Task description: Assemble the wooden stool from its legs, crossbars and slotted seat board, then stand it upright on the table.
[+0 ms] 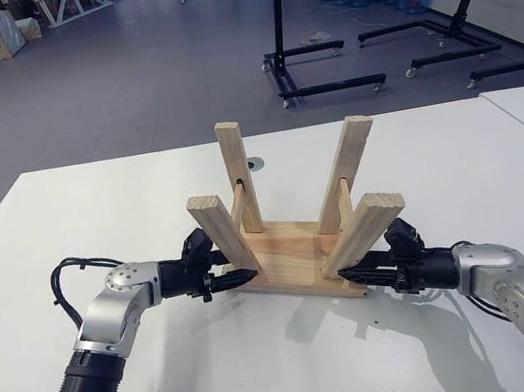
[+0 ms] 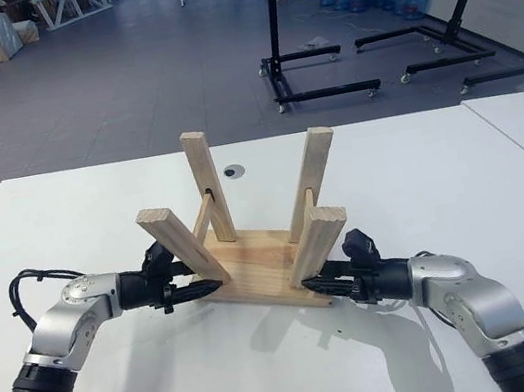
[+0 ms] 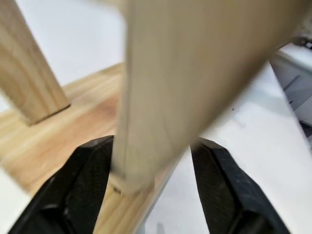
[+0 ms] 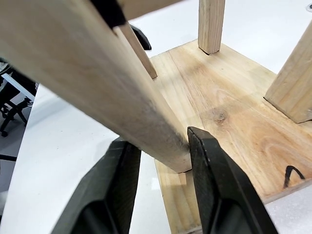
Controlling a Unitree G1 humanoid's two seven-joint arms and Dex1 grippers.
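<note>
Stool inverted near mid-bench: seat board flat on the bench, four legs splayed upward, and a thin crossbar seems to sit between the near and far legs on each side. Left end effector lies low at the board's left edge, closing around the base of the near-left leg. Right end effector mirrors it, its fingers closed on the base of the near-right leg.

Pale wooden stool, inverted on white table — 4 legs splayed upward
</note>
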